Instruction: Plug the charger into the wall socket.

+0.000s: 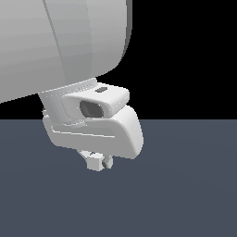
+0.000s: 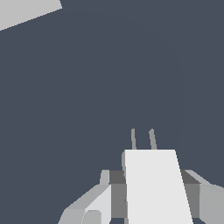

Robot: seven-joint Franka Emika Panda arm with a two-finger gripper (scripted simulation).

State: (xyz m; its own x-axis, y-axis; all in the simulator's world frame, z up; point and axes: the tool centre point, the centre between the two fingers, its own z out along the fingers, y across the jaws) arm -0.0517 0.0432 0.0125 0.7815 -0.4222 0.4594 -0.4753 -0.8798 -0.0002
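Observation:
In the wrist view the charger (image 2: 153,183), a plain white block, sits between the fingers of my gripper (image 2: 153,194), which is shut on it. Its two thin grey prongs (image 2: 142,139) stick out ahead over the dark floor. A corner of a pale flat slab (image 2: 22,11) shows far ahead, apart from the charger. It looks like the wall socket, but no holes show. In the exterior view the charger (image 1: 95,163) peeks out as a small white block under the arm's hand (image 1: 99,134). The wall socket is not seen there.
The arm's large grey link (image 1: 65,41) fills the upper part of the exterior view toward its left. Flat dark blue-grey floor (image 1: 185,185) spreads around and below the hand, with black background above.

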